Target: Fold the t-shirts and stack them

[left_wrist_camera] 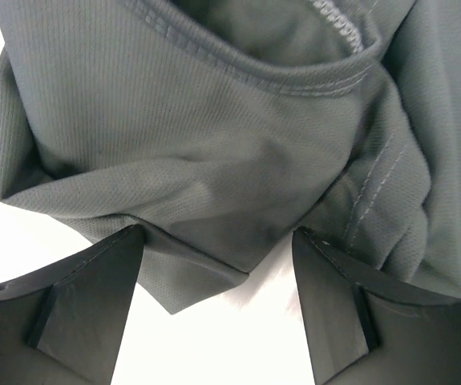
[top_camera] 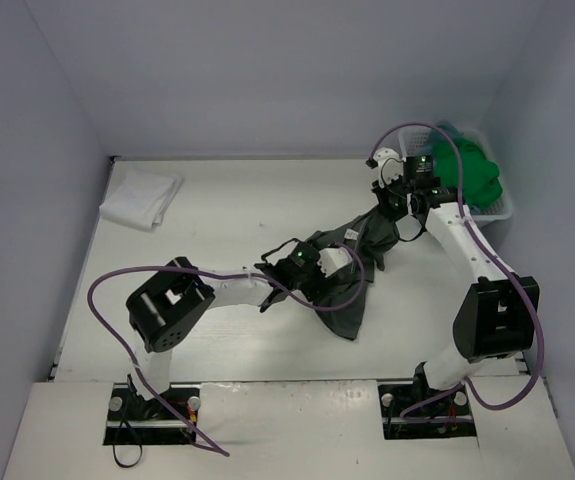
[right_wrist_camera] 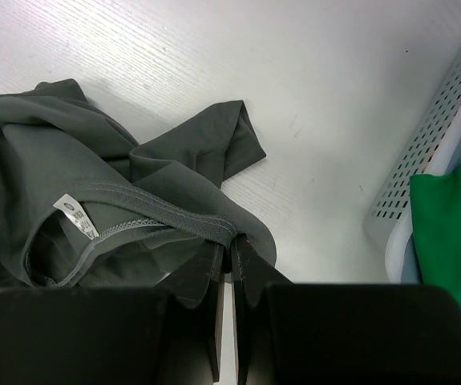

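**Fig. Early stage of folding and stacking: the dark grey t-shirt (top_camera: 352,270) lies crumpled right of centre on the white table (top_camera: 237,210), between the two arms.**

One white t-shirt (top_camera: 142,197) lies folded at the far left corner. The grey one is not yet spread flat. A bright green t-shirt (top_camera: 475,175) and a teal-blue t-shirt (top_camera: 450,127) wait in the perforated white plastic basket (top_camera: 504,212). The right gripper (right_wrist_camera: 230,253) is pinched tight on the grey shirt's stitched collar hem, not far from the neck label (right_wrist_camera: 78,216). The left gripper (left_wrist_camera: 218,241) stands wide, straddling a soft fold of fine-mesh knit without clamping it.
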### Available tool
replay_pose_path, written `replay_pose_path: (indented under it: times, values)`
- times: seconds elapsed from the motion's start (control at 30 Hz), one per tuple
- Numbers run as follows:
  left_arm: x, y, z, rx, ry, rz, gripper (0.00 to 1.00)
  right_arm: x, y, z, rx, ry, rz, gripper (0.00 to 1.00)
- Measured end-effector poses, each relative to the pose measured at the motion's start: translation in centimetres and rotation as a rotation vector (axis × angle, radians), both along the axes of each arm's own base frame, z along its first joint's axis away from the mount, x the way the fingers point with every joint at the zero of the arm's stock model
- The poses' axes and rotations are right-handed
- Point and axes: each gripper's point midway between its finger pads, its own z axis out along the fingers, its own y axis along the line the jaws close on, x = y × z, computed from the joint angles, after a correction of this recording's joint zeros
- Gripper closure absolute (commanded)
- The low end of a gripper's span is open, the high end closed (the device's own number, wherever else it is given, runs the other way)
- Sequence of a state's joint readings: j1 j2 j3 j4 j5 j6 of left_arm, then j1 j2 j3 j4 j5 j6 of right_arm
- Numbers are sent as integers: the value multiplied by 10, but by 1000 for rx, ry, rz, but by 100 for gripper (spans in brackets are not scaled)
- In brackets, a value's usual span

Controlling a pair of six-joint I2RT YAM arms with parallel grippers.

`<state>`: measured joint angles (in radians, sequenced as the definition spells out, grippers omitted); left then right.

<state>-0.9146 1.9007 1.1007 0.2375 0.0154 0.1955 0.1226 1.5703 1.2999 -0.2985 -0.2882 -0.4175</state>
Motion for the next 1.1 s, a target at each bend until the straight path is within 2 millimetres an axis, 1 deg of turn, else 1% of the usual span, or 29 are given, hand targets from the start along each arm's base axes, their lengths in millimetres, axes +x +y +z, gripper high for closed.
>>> replay_pose_path:
  times: [0.07, 0.1, 0.17, 0.2, 0.23, 0.33, 0.47, 0.5, 0.53, 0.63, 0.67, 0.83, 0.97, 1.03, 1.1]
  values:
    - [-1, -3, 1, -6, 9, -5, 33, 0, 0, 0, 3, 1, -1, 100]
    - [-1, -4, 2, -8, 13, -7, 40, 0, 0, 0, 4, 1, -2, 100]
    - [-2, -6, 3, -17, 24, -11, 49, 0, -1, 0, 7, 2, -5, 100]
    - [-3, -8, 4, -18, 28, -16, 57, 0, 0, 0, 8, 2, -5, 100]
    - [-3, -10, 5, -22, 32, -19, 60, 0, 0, 0, 9, 3, -5, 100]
    - [-2, -15, 5, -24, 43, -30, 63, 0, 0, 0, 14, 4, -5, 100]
    - [-4, -16, -2, -13, 64, -41, 65, 0, 1, 0, 18, 5, -5, 100]
    - [-5, -15, -4, -7, 71, -43, 69, 0, 1, 0, 20, 5, -5, 100]
    - [-6, -15, -7, -2, 76, -44, 77, -1, 1, 0, 22, 6, -6, 100]
    - [-6, -16, -11, 10, 85, -48, 83, -1, 1, 0, 24, 7, -7, 100]
    - [-6, -15, -12, 13, 87, -49, 88, -1, 1, 0, 26, 7, -8, 100]
    - [-5, -13, -10, 40, 82, -57, 91, 0, 0, 0, 34, 8, -9, 100]
    - [5, -8, -1, 60, 59, -45, 91, -1, -1, 0, 40, 10, -9, 100]
    - [16, 1, 9, 58, 50, -16, 91, -3, 0, -4, 45, 18, -5, 100]
    - [32, 14, 24, 45, 36, 26, 91, -5, 1, -8, 49, 30, -1, 100]
